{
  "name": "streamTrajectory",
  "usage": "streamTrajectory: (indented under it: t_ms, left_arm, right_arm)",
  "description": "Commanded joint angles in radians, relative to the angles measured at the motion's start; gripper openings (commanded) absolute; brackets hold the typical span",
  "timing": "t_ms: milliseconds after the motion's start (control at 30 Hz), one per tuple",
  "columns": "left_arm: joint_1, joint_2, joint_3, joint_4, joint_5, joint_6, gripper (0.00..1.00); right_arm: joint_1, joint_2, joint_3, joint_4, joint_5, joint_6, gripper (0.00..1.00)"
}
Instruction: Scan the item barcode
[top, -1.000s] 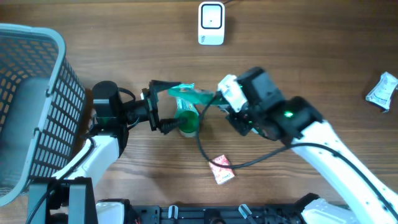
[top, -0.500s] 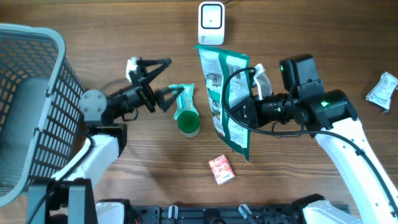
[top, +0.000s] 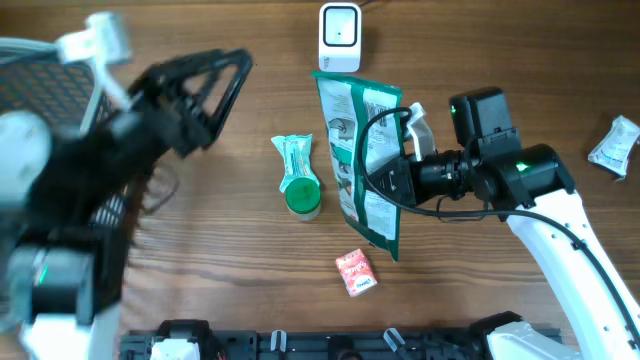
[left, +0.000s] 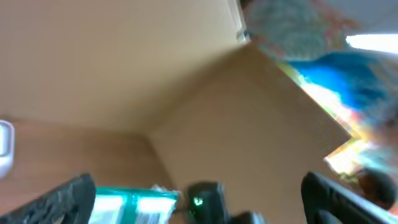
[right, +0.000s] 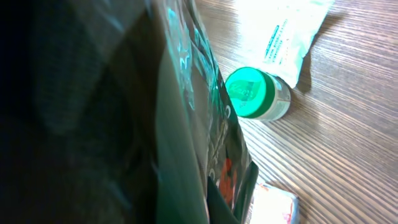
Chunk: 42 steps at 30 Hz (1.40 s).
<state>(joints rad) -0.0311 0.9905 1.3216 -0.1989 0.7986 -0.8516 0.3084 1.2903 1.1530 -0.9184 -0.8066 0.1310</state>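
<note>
We count one scanner (top: 339, 37), one pouch (top: 362, 150), one tube (top: 298, 178), one red packet (top: 357, 272), one white wrapper (top: 613, 145) and one basket (top: 40, 47).

tube (top: 297, 175) left of pouch (top: 362, 160), scanner (top: 339, 38) behind

Wooden table (top: 230, 285), white scanner (top: 339, 38), green-capped tube (top: 299, 180) at centre, red sachet (top: 357, 273), crumpled white packet (top: 613, 146) at right

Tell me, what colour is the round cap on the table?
The cap is green; the right wrist view shows it best.
</note>
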Motion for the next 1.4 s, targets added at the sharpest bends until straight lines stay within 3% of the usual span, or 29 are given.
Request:
streamTrajectory:
  t_ms: [0,167,367,600,667,767,867,967,1067,1200,1367]
  left_arm:
    - [0.002,-0.183,0.126,-0.222,-0.407,0.425,1.0]
    - [0.002,-0.408,0.128,-0.435,-0.668,0.556,0.99]
    - [0.003,-0.514,0.128,-0.724,-0.846,0.555,1.0]
    - [0.003,-0.513,0.121,-0.794,-0.849,0.557,1.0]
    - [0.003,-0.513,0.121,-0.806,-0.85,0.557,1.0]
    - [0.002,-0.513,0.119,-0.822,-0.849,0.557,1.0]
    - [0.002,-0.513,0.119,-0.852,-0.849,0.556,1.0]
    - [0.002,-0.513,0.119,-0.872,-0.849,0.556,1.0]
    - [0.003,-0.513,0.119,-0.908,-0.849,0.556,1.0]
    - [0.002,-0.513,0.119,-1.061,-0.849,0.556,1.0]
    - [0.002,-0.513,0.119,-1.33,-0.849,0.556,1.0]
  right_arm:
    - [-0.002,-0.006,0.005,0.006,0.077,-0.001,0.04]
    - [-0.002,-0.006,0.005,0.07,0.255,0.0,0.04]
    - [-0.002,0.01,0.005,0.275,0.716,-0.001,0.04]
    - [0.077,0.294,0.022,0.629,1.346,-0.114,0.05]
    - [0.095,0.409,0.064,0.749,1.438,-0.189,0.04]
    - [0.097,0.543,0.153,0.889,1.507,-0.27,0.04]
    - [0.097,0.682,0.284,0.92,1.517,-0.327,0.05]
    - [0.104,0.823,0.403,0.954,1.553,-0.449,0.05]
    - [0.128,0.943,0.467,1.096,1.597,-0.616,0.05]
    - [0.138,1.055,0.483,1.276,1.605,-0.748,0.05]
    - [0.136,1.182,0.561,1.33,1.64,-0.772,0.05]
